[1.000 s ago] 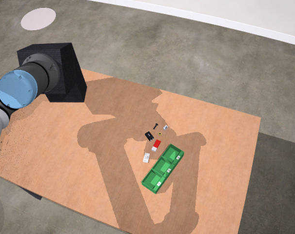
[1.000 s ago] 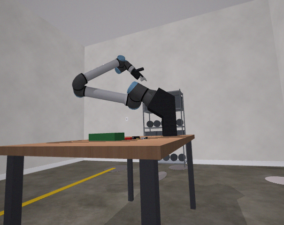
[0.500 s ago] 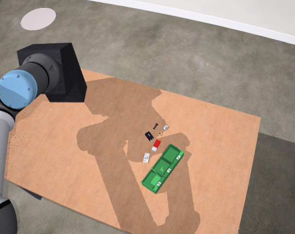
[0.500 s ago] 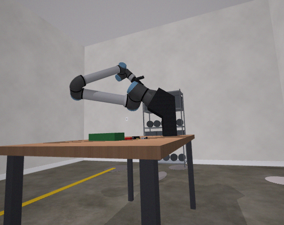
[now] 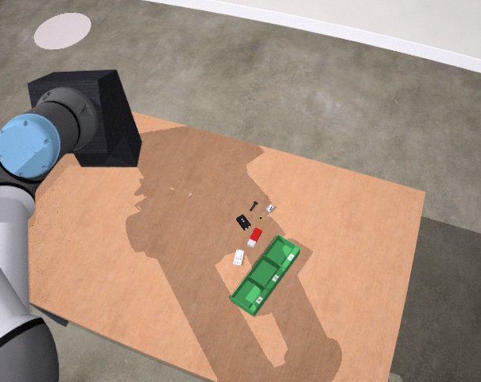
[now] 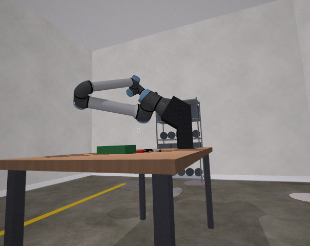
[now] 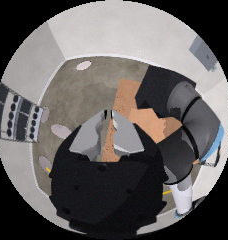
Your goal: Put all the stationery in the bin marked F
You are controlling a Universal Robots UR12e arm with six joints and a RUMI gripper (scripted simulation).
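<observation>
A green three-part bin [image 5: 267, 289] [image 6: 115, 149] stands upright on the table; its white labels are too small to read. No objects are visible inside it. Beside it lie a red-and-white block [image 5: 255, 235] [image 6: 140, 151], a white dotted block [image 5: 238, 257], a black block-like thing [image 5: 243, 222], a dark bolt-like thing [image 5: 254, 205], a small brass-coloured ring [image 5: 260, 218] and a small white-and-dark piece [image 5: 269, 208]. My gripper [image 7: 109, 110] is shut with nothing between its tips. It is up in the air, away from these things, out of view in the top view and hidden in the exterior view.
The wooden table [image 5: 355, 230] [image 6: 96, 165] carries the black arm mount [image 5: 109, 118] [image 6: 185, 132] at one end. The folded arm [image 6: 112, 105] hangs above the table. A grey shelf rack [image 6: 200, 124] stands behind the mount.
</observation>
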